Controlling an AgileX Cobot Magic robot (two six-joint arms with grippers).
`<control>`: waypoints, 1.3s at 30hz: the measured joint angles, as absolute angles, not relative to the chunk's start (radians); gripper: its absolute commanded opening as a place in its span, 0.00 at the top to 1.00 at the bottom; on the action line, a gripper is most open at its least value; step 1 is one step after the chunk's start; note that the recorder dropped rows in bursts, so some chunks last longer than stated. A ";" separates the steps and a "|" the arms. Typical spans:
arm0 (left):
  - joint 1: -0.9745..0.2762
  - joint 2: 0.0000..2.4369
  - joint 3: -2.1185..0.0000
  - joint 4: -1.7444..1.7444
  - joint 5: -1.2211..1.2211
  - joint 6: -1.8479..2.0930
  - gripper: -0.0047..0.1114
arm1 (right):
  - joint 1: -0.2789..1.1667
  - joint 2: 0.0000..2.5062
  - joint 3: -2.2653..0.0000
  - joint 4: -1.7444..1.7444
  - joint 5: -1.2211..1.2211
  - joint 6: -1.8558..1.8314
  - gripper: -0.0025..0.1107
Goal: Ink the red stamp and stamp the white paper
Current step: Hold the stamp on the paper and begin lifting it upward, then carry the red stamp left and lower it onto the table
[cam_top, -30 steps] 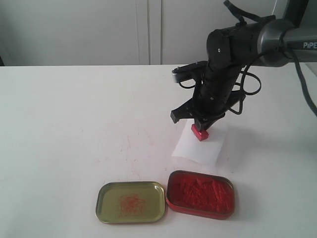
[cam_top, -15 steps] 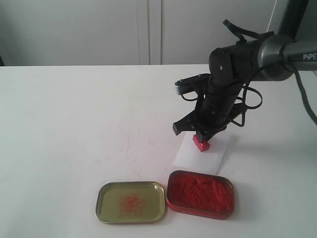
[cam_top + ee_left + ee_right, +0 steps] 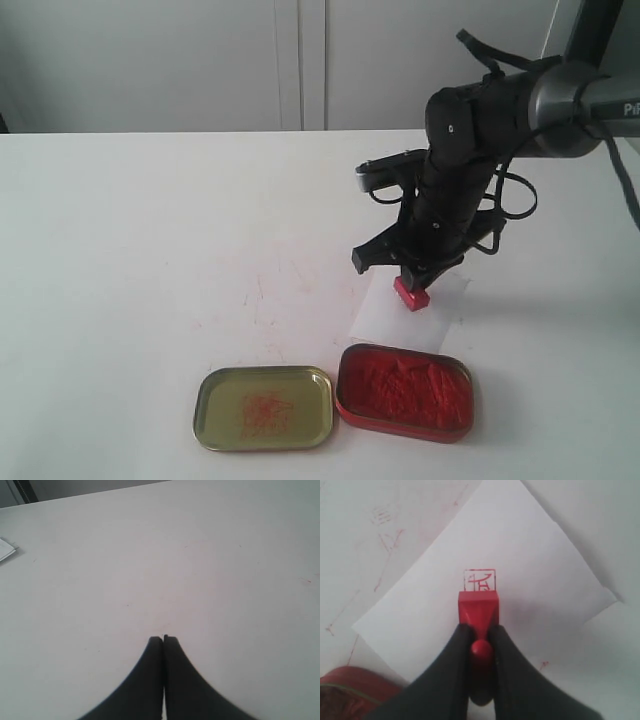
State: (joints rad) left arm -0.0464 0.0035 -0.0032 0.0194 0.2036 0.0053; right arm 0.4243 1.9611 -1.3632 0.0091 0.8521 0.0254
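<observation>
My right gripper [image 3: 415, 270] [image 3: 479, 630] is shut on the knobbed handle of the red stamp [image 3: 411, 292] [image 3: 478, 611]. The stamp sits low over the white paper [image 3: 405, 320] [image 3: 490, 545]; whether its base touches the sheet I cannot tell. A small red square imprint [image 3: 480, 580] shows on the paper just beyond the stamp's base. The red-rimmed tin of red ink paste [image 3: 404, 391] [image 3: 350, 690] lies in front of the paper. My left gripper [image 3: 163, 639] is shut with nothing in it, over bare tabletop; it does not show in the exterior view.
A gold-coloured tin lid [image 3: 264, 407] with red smears lies left of the ink tin. Faint red marks [image 3: 262, 300] stain the tabletop left of the paper. A small white thing [image 3: 6, 548] lies at the left wrist view's edge.
My right gripper has carried the red stamp a little to the right and nearer the ink tin across the paper. The imprint now lies partly uncovered beyond the stamp.
</observation>
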 measured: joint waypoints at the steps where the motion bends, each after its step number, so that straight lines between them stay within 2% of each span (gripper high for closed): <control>1: -0.046 0.003 -0.003 0.019 0.204 0.005 0.96 | 0.424 1.954 -1.363 0.009 0.854 0.025 0.98; 20: -0.046 0.003 -0.003 0.019 0.204 0.005 0.96 | 0.424 1.871 -1.362 0.062 0.943 0.025 0.98; 39: -0.046 0.003 -0.003 0.019 0.204 0.005 0.96 | 0.424 1.871 -1.339 0.576 0.850 -0.227 0.98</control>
State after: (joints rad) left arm -0.0464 0.0035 -0.0032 0.0194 0.2036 0.0053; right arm 0.4243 1.8707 -1.3395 0.5758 0.8502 -0.2272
